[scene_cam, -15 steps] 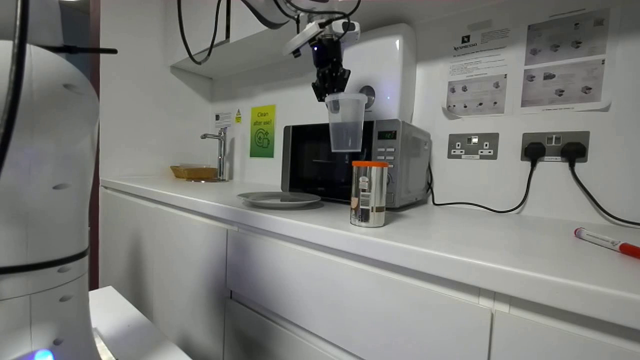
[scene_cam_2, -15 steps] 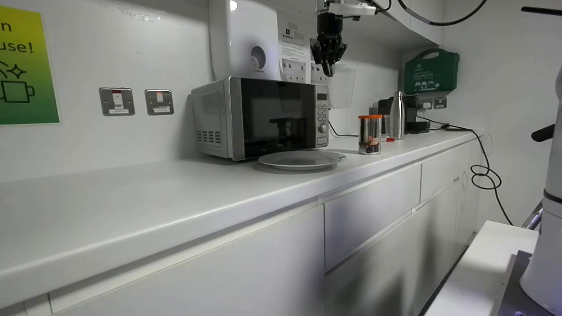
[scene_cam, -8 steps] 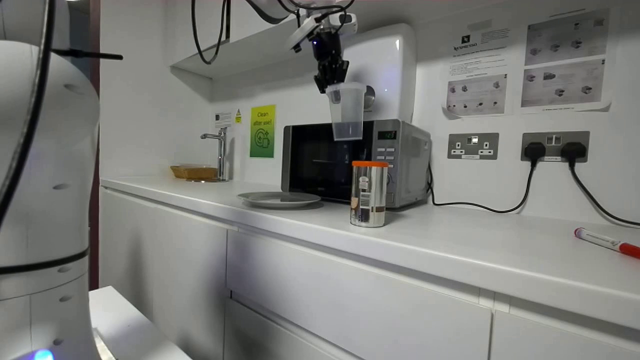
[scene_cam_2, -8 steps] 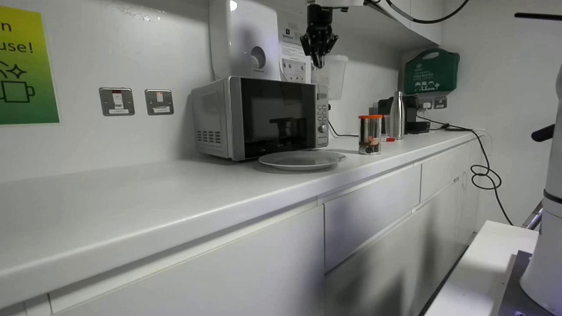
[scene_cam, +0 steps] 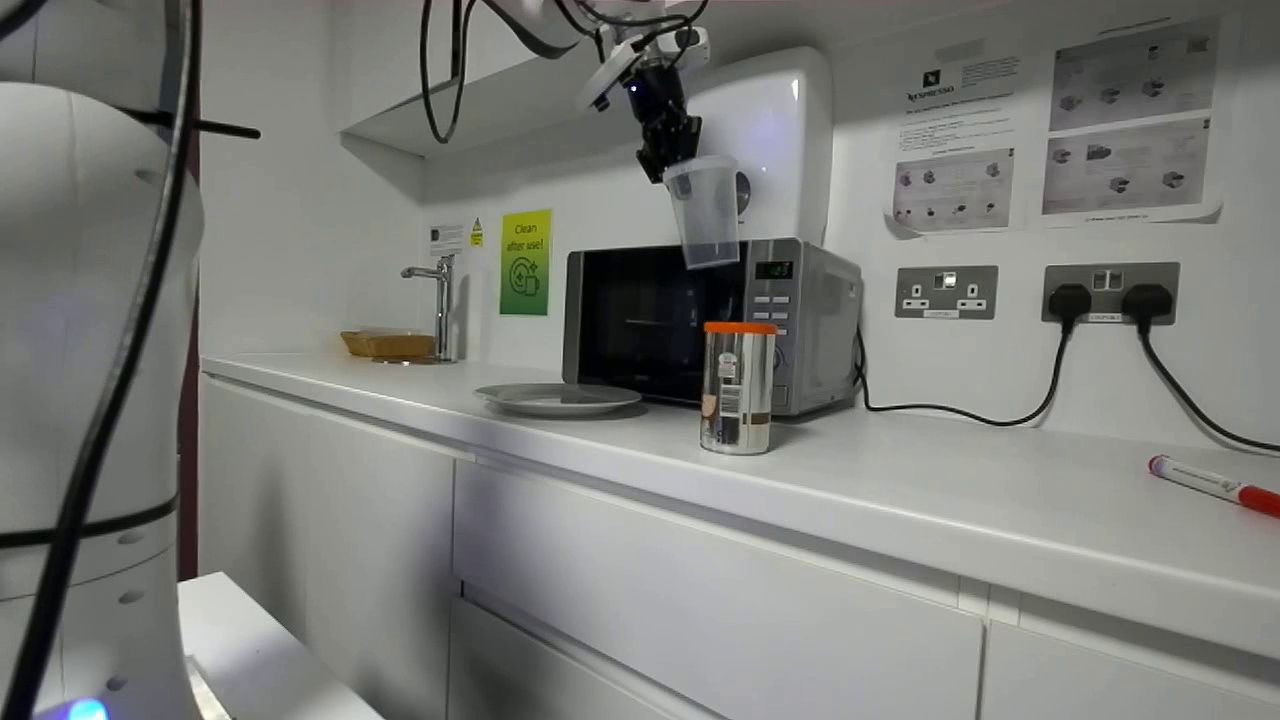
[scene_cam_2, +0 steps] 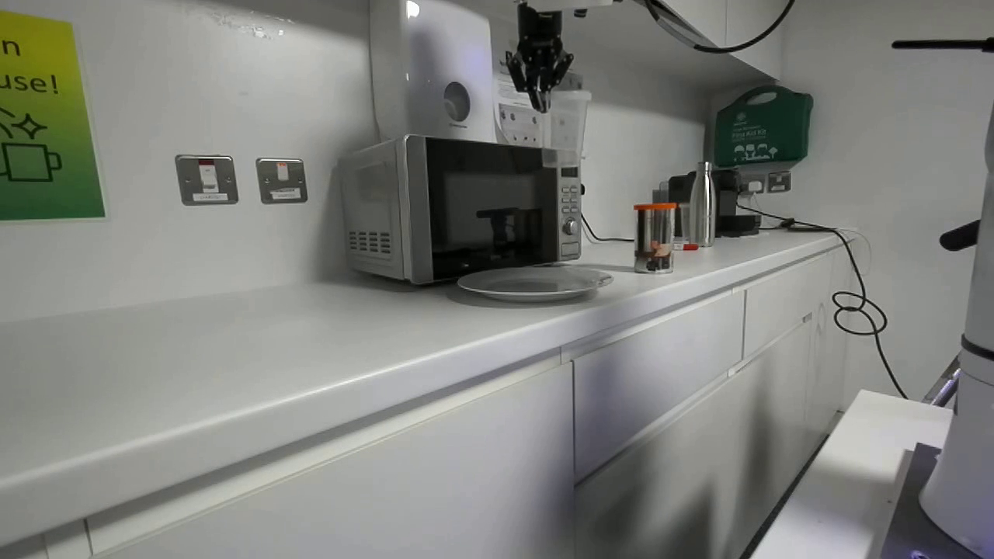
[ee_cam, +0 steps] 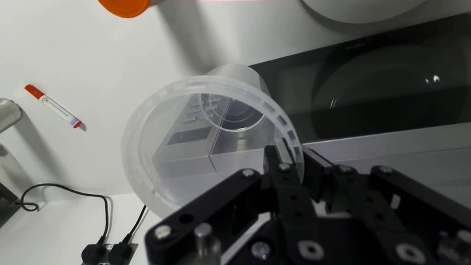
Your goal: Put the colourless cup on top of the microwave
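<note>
The colourless cup (scene_cam: pixel 708 215) is a clear tumbler held in the air by its rim. My gripper (scene_cam: pixel 672 170) is shut on the rim, one finger inside and one outside, as the wrist view (ee_cam: pixel 294 160) shows. The cup (ee_cam: pixel 133 147) is open side up toward the wrist camera and tilts slightly in an exterior view. It also shows in an exterior view (scene_cam_2: pixel 571 124), beside the gripper (scene_cam_2: pixel 540 101). The silver-grey microwave (scene_cam: pixel 825 320) stands on the counter; the cup's base overlaps its upper door edge in that view. The microwave also shows in an exterior view (scene_cam_2: pixel 378 210).
A white wall-mounted box (scene_cam: pixel 795 130) is above and behind the microwave, under a wall cupboard (scene_cam: pixel 520 110). A canister with an orange lid (scene_cam: pixel 737 390) and a grey plate (scene_cam: pixel 560 402) stand in front of the microwave. A red marker (ee_cam: pixel 55 106) lies on the counter.
My gripper has lifted the cup higher and carried it toward the microwave, leftward in an exterior view. The cup has tilted a little. The grasp is unchanged.
</note>
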Robot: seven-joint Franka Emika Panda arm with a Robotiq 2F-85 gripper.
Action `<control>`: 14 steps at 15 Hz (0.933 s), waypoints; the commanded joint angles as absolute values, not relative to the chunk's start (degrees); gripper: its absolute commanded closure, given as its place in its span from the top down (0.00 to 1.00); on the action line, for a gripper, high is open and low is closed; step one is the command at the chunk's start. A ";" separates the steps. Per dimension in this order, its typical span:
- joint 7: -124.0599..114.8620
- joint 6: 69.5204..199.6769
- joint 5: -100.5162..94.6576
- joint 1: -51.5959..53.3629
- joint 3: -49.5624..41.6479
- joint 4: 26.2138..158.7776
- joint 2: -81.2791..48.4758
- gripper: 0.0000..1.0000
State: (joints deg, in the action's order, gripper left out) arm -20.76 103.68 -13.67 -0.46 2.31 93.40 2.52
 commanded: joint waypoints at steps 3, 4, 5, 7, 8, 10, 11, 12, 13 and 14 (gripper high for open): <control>-23.04 100.87 -17.72 0.62 2.48 87.34 -0.68 0.02; -23.16 100.62 -17.96 0.78 2.51 86.76 -0.86 0.02; -23.28 100.41 -18.19 0.89 2.52 86.31 -0.98 0.02; -23.28 99.75 -18.57 1.13 2.56 85.21 -1.32 0.02; -23.32 99.36 -18.84 1.27 2.57 84.53 -1.55 0.02; -23.28 98.85 -19.01 1.45 2.52 83.16 -1.84 0.02; -23.12 98.88 -19.02 1.40 2.43 82.93 -1.78 0.02; -23.13 98.74 -19.03 1.40 2.42 82.40 -1.81 0.02; -23.20 98.62 -18.98 1.41 2.42 81.83 -1.90 0.02; -23.19 98.68 -18.98 1.42 2.43 81.21 -1.99 0.02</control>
